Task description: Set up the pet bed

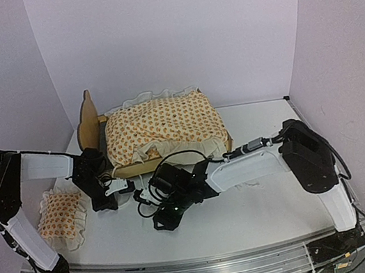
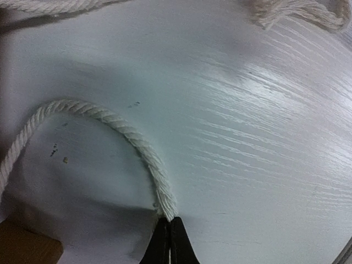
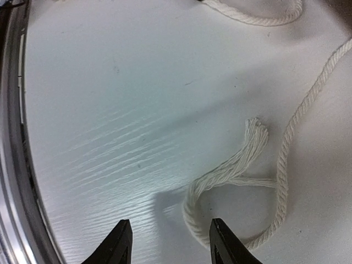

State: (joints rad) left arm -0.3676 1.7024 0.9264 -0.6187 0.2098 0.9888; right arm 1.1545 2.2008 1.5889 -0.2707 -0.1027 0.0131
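Top external view. Item: bed (image 1: 132, 169), toward the worktop's (image 1: 266, 210) far-left corner, well back from the near edge. Long axis: roughly along the far edge. The headboard (image 1: 87, 123) stands upright at the left end, and the foot end reaches toward the middle, slanting slightly nearer. Load: cushion (image 1: 166, 125) lying over the frame and covering most of it. Pillow (image 1: 60, 213): apart from the bed, on the worktop by the left edge.

Left gripper (image 1: 116, 188): just beside the bed's near corner at the headboard end; contact with the frame cannot be told. Left wrist view: jaws closed, pinching a twisted cord (image 2: 121, 127), which arcs away from the tips over bare worktop.

Right gripper (image 1: 144, 198): in front of the bed's near side, about mid-length, close to the left gripper. Right wrist view: jaws apart, holding nothing. A frayed cord (image 3: 256, 135) lies flat on the worktop. Its bend sits at the mouth of the gap, nearer one finger than the other and touching neither.

Bearing: bed lies beyond both grippers, toward the far edge; left gripper the nearer. Judgement: the coming move likely turns on the right jaws straddling the frayed cord's bend. It sits off-centre in the gap, so a small sideways correction seems needed before closing.
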